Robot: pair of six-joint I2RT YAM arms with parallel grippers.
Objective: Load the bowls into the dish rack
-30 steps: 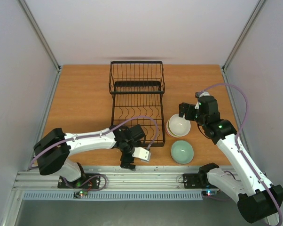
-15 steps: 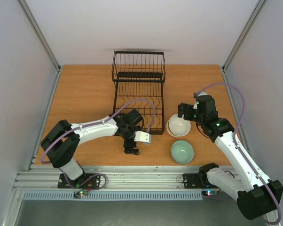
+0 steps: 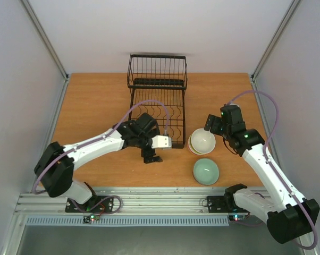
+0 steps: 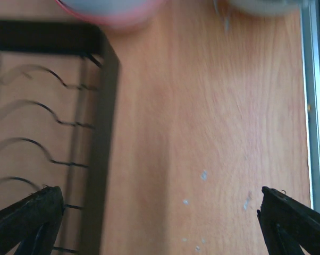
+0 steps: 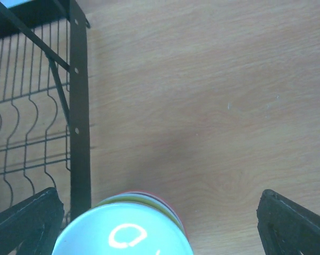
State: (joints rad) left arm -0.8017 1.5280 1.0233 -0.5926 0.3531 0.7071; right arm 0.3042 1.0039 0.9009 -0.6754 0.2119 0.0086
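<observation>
Rack (image 3: 157, 101): centre, far side.
Left gripper (image 3: 152, 155): wide apart, empty, at rack's near end.
Right gripper (image 3: 210, 125): wide apart, empty, over bowl stack (image 3: 202, 142).

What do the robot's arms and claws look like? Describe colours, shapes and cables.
Both the left arm and right arm have white tubular links and chunky black joints. A pale purple cable loops along each. A small green light glows on the right arm. The left claw and right claw have black wedge-shaped fingers.
</observation>
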